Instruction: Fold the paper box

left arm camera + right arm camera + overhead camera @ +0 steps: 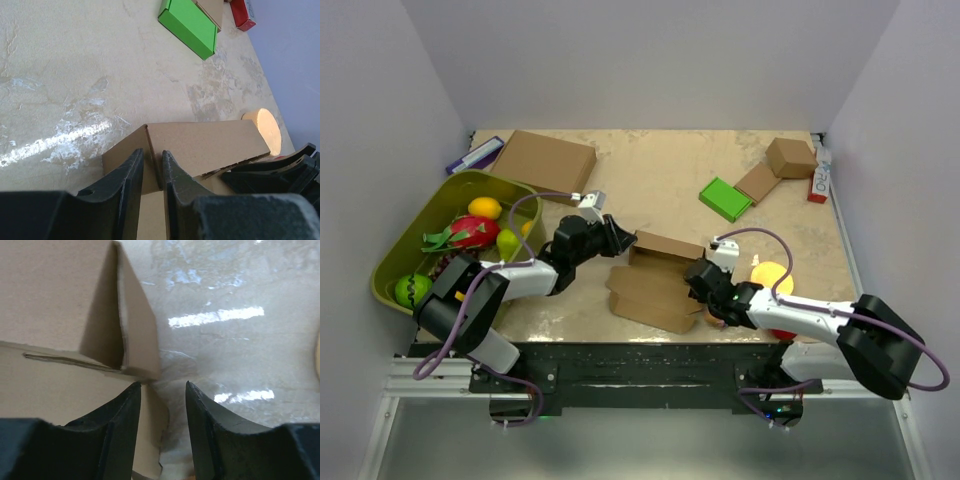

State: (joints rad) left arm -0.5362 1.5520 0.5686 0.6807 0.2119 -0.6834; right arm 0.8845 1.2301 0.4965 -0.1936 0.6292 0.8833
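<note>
The paper box (655, 285) is a brown cardboard mailer, partly folded, in the middle near the front edge, with its far wall (210, 145) standing up. My left gripper (620, 240) is at the box's left end. Its fingers (152, 152) stand close together astride the upright corner flap, not yet pinching it. My right gripper (695, 275) is at the box's right end. In the right wrist view it (162, 385) is open, its left finger over the flat side tab, just below the raised right corner (125, 325); nothing is between the fingers.
A green bin (395, 260) of toy fruit stands at the left. A larger brown box (545, 162) lies at the back left. A green box (725, 198), a small brown box (790, 155) and a red item (817, 185) are at the back right. An orange disc (772, 275) lies beside my right arm.
</note>
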